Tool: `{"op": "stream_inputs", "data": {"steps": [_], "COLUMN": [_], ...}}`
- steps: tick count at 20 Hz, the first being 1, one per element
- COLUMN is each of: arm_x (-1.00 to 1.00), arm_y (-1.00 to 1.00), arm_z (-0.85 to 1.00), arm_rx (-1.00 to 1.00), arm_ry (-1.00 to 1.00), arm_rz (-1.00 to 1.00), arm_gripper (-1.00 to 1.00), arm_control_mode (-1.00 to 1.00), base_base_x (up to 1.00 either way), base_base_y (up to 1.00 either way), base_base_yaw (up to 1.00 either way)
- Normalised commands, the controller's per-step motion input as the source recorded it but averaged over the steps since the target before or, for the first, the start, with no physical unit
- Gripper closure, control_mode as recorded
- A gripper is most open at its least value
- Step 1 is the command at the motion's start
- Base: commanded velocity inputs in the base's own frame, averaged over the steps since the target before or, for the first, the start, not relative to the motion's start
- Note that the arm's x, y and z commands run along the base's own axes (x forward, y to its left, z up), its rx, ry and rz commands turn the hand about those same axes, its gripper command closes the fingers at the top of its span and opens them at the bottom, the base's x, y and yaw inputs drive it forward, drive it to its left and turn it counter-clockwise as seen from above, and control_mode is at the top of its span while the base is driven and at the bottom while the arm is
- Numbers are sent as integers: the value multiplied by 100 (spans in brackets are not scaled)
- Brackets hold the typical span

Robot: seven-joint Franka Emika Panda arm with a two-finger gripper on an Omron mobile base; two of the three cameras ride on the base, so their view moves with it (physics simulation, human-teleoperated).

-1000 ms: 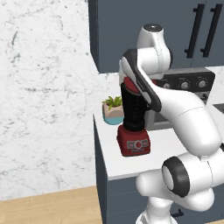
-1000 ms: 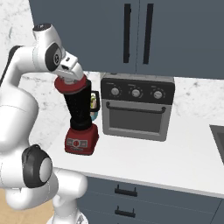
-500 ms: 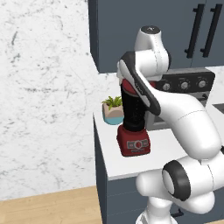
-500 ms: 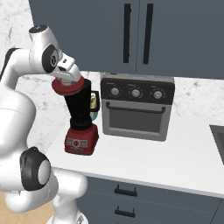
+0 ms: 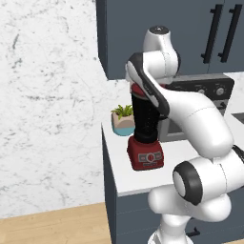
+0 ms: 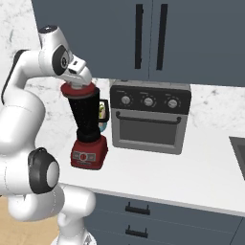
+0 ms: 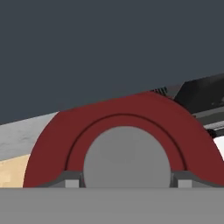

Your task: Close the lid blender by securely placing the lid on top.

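Note:
The red lid (image 6: 75, 89) is held off-centre and slightly tilted at the rim of the blender's dark jar (image 6: 86, 115), which stands on its boxy red base (image 6: 89, 153). My gripper (image 6: 80, 79) comes down on the lid from above. Up close, the lid (image 7: 52, 144) is a red disc, and my two fingertips (image 7: 72, 180) press on either side of its grey centre knob, so the gripper (image 7: 126, 180) is shut on it. In the left base view my forearm covers most of the lid (image 5: 137, 89) above the jar (image 5: 144, 116) and base (image 5: 145, 155).
A grey-black oven (image 6: 150, 117) with knobs stands just right of the blender. A potted plant (image 5: 124, 120) sits behind it near the counter's left edge (image 5: 108, 157). Dark wall cabinets (image 6: 143, 38) hang overhead. White counter (image 6: 182, 172) stretches right toward a sink corner (image 6: 239, 148).
Very little: the hand has shifted slightly over the jar, with the lid still held at the rim.

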Motion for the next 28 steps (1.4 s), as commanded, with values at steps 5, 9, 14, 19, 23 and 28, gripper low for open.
{"op": "stream_inputs", "data": {"steps": [5,9,14,19,23,28], "arm_x": [16,21,14,35,36,27], "arm_y": [0,0,0,0,0,0], "arm_z": [0,-1,-13,-10,0,0], "arm_rx": [0,0,0,-2,-5,-3], "arm_ry": [-1,-8,-27,-13,5,13], "arm_rz": [0,0,0,0,0,0], "arm_gripper": [100,100,100,100,100,100], "arm_control_mode": [-100,-100,-100,-100,-100,-100], "base_base_x": [0,0,0,0,0,0], "base_base_y": [0,0,0,0,0,0], "base_base_yaw": [0,0,0,0,0,0]}}
